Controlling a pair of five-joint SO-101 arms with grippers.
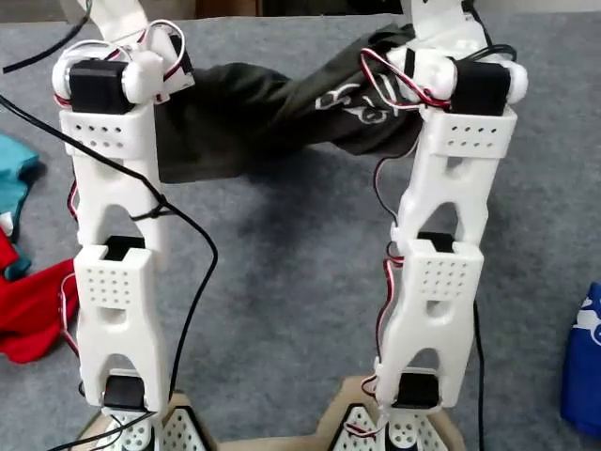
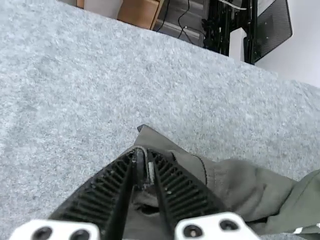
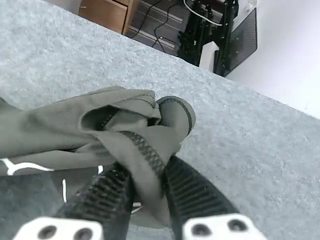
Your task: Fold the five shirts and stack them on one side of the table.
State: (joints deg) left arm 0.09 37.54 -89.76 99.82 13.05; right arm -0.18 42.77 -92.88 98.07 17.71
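Observation:
A dark olive shirt [image 1: 272, 108] with a white print hangs stretched between the two arms above the grey table. My left gripper [image 2: 143, 161] is shut on one edge of the olive shirt [image 2: 235, 185], its black ribbed fingers [image 2: 176, 189] pinching the hem. My right gripper [image 3: 146, 175] is opening on a bunched fold of the same shirt [image 3: 120, 125], near a seam. From above, the left arm [image 1: 113, 188] stands at the left and the right arm [image 1: 451, 207] at the right, with the cloth sagging between their wrists.
A red shirt [image 1: 33, 315] and a teal shirt [image 1: 14, 178] lie at the table's left edge. A blue shirt [image 1: 582, 362] lies at the right edge. Grey carpet-like table surface [image 1: 291, 291] lies bare between the arms. Cabinets and cables stand beyond the far edge.

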